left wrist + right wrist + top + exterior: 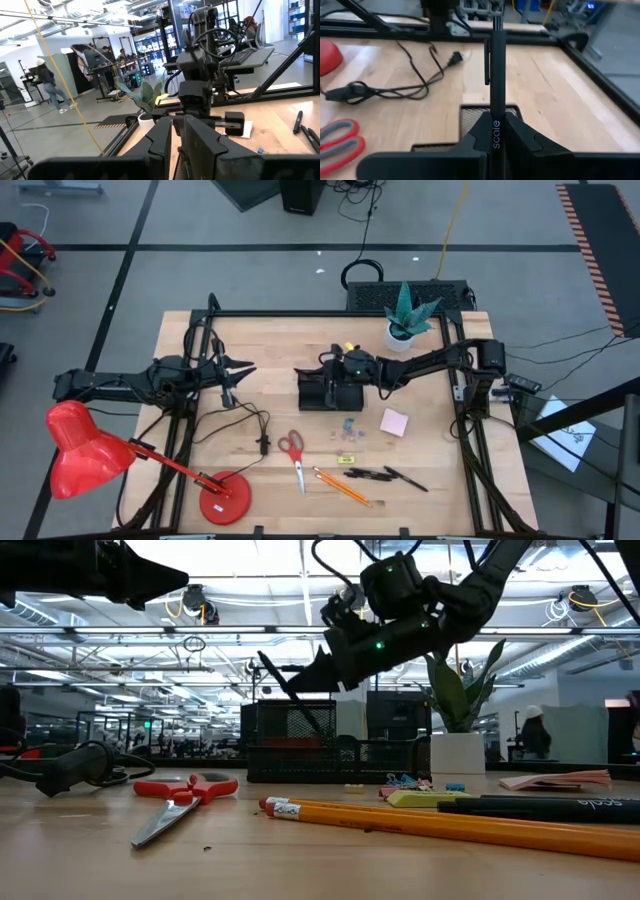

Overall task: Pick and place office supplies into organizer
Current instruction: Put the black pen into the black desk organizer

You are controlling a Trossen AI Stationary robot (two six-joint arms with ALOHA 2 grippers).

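Black pen pinched in my right jaws above the black mesh organizer.

Nearest the front edge of the wooden bench [420,350] lie two orange pencils [340,486], the red-handled scissors [293,452], three more black pens [385,475], a small yellow piece [346,459], tiny blue clips [349,426] and the pink sticky-note pad [394,421]. Farther back, my right gripper [495,131] holds a black pen marked "scale" [494,80] tight between its jaws, the pen pointing down over the small black mesh organizer [327,392]. My left gripper [243,369] hangs above the bench's left side, well apart from the organizer, jaws pressed nearly together and holding nothing.
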